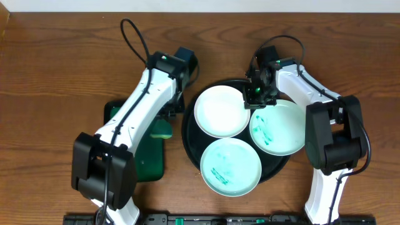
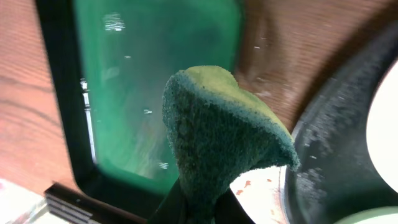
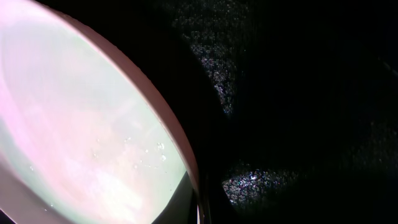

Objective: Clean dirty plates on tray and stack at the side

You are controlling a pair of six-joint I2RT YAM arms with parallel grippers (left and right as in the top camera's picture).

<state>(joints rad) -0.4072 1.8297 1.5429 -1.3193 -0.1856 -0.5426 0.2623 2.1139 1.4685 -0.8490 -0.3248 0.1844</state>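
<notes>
The round black tray (image 1: 190, 134) holds three white plates. The upper-left plate (image 1: 220, 112) looks clean. The right plate (image 1: 281, 128) and the front plate (image 1: 230, 165) carry teal smears. My right gripper (image 1: 255, 97) is shut on the far right rim of the clean plate; in the right wrist view that rim (image 3: 186, 155) runs down between my right gripper's (image 3: 202, 208) dark fingers. My left gripper (image 1: 164, 120) hangs left of the tray, shut on a green-and-yellow sponge (image 1: 162, 130). In the left wrist view the sponge (image 2: 217, 137) sticks up from the jaws of my left gripper (image 2: 202, 210).
A green rectangular tray (image 1: 147, 156) with a dark rim lies left of the black tray, under the sponge; it shows wet in the left wrist view (image 2: 155, 81). Brown wooden table (image 1: 56, 81) lies all round. The right arm's base (image 1: 331, 144) stands right of the black tray.
</notes>
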